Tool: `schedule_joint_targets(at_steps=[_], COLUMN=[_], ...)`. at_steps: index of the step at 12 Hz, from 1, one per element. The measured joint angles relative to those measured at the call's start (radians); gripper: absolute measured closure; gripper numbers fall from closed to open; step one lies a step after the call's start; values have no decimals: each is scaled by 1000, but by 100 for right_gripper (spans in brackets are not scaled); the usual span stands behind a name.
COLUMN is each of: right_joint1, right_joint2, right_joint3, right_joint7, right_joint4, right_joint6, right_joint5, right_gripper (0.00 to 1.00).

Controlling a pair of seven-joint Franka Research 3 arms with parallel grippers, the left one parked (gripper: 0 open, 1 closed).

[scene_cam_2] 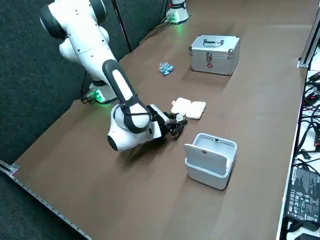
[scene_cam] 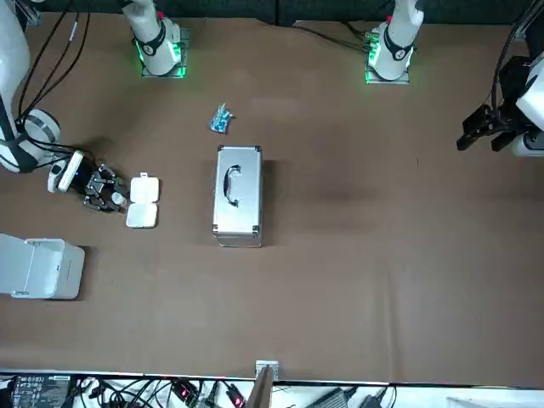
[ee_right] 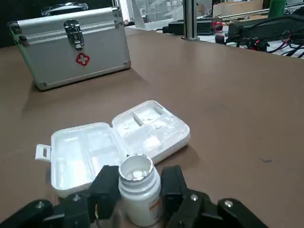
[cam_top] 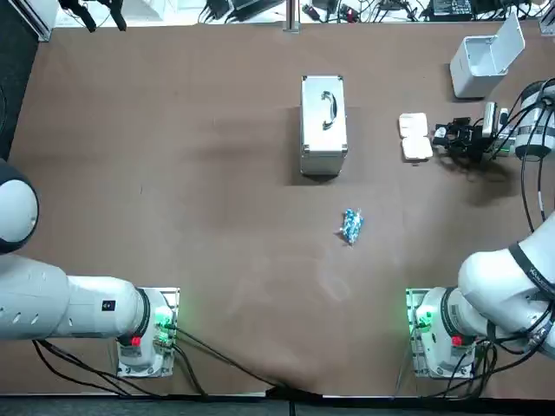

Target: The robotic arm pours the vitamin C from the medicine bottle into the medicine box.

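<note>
White plastic medicine bottle (ee_right: 138, 191), cap off, mouth up, white tablets visible inside. It's pinched between the two black fingers (ee_right: 106, 184) of the right gripper (cam_top: 450, 136), which sits low over the table at the robot's far right side. The bottle is just beside the medicine box (ee_right: 116, 144), on the near side of it as seen from the wrist.

The medicine box is white, open, with both halves lying flat. A few small white tablets sit in the compartments of one half.

Surface: a brown table (cam_top: 173, 173), matte and mostly bare. The room has a dark curtain along the robot's side, with cables and electronics (scene_cam: 195, 393) off the far edge.

Count, one of each:
- silver metal case (cam_top: 323, 126) with a handle on top and a red cross on the front, mid-table, shut
- small blue packet (cam_top: 350, 226), nearer the robot than the case, well apart from it
- white bin (scene_cam_2: 210, 160) with its lid up, at the far right corner, near the gripper but not touching it
</note>
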Motion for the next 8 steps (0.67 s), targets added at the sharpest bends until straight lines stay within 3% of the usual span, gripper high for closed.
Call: schedule_joint_targets(at_steps=[3,8], right_joint1=[0,-4], right_joint2=[2,-44], right_joint3=[0,-17], right_joint7=[0,17], right_joint4=[9,30], right_joint6=[-3,-1], right_joint5=[2,-6], right_gripper=[34,34])
